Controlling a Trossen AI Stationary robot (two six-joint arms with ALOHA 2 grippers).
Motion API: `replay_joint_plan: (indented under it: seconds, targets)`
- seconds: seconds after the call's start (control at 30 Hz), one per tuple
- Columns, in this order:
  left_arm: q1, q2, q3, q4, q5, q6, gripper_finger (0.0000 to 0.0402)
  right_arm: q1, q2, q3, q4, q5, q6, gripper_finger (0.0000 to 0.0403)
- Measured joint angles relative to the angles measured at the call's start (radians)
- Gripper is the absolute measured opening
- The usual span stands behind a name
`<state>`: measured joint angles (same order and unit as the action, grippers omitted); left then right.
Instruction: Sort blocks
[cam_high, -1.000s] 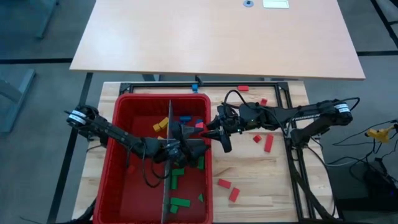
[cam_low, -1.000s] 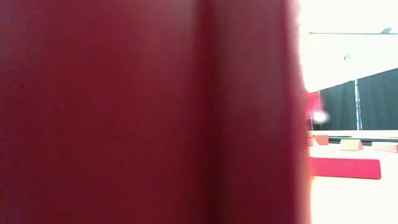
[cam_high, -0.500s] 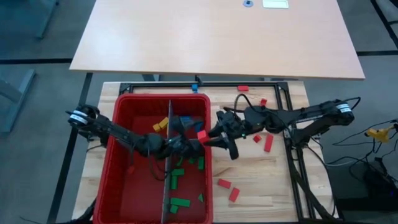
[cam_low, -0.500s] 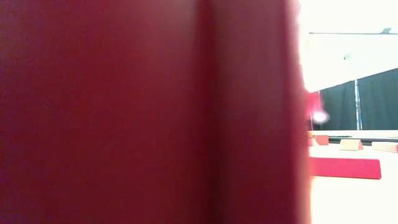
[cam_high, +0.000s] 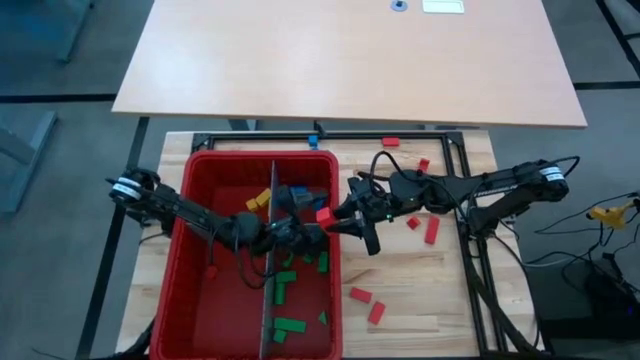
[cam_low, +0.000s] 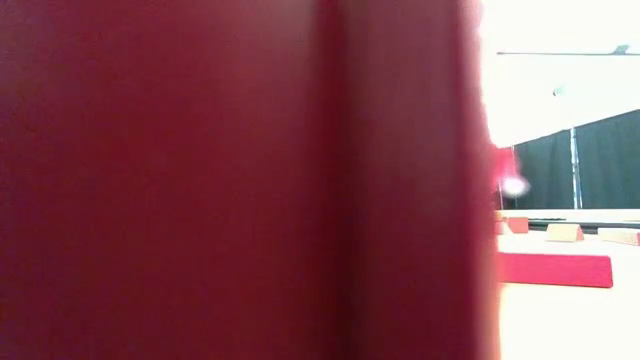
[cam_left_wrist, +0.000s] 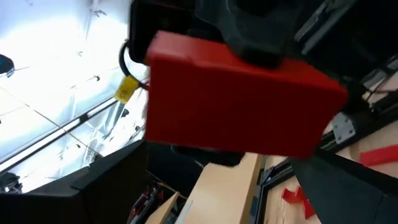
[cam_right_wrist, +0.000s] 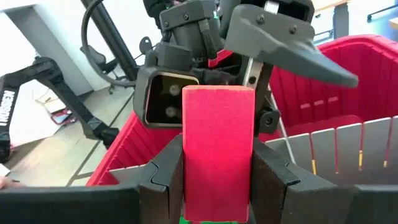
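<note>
Blocking low view: probably bin wall (cam_low: 240, 180)

A red block (cam_high: 324, 216) was held above the bin's right edge; green blocks (cam_high: 290, 325) lay inside, red ones (cam_high: 432, 231) on the worktop.

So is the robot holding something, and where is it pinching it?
The right gripper pinches a red block by its two long sides, near its lower end. The left gripper faces it.

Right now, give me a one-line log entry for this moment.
right hand: shut on red block | where: over right edge of red bin | left hand: just opposite, over the bin
</note>
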<state>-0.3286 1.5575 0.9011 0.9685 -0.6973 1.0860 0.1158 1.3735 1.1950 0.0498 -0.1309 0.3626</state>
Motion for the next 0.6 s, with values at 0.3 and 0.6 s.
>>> replay_joint_plan:
  seconds: [0.3,0.6]
  targets:
    - [-0.003,-0.001,0.001,0.0,0.05,-0.032,0.0374,-0.005,0.001,-0.002,-0.014,0.001,0.0,0.0111]
    - [-0.017,-0.001,0.001,0.002,0.069,-0.053,0.0373,-0.011,0.002,-0.002,-0.015,0.002,-0.006,0.0111]
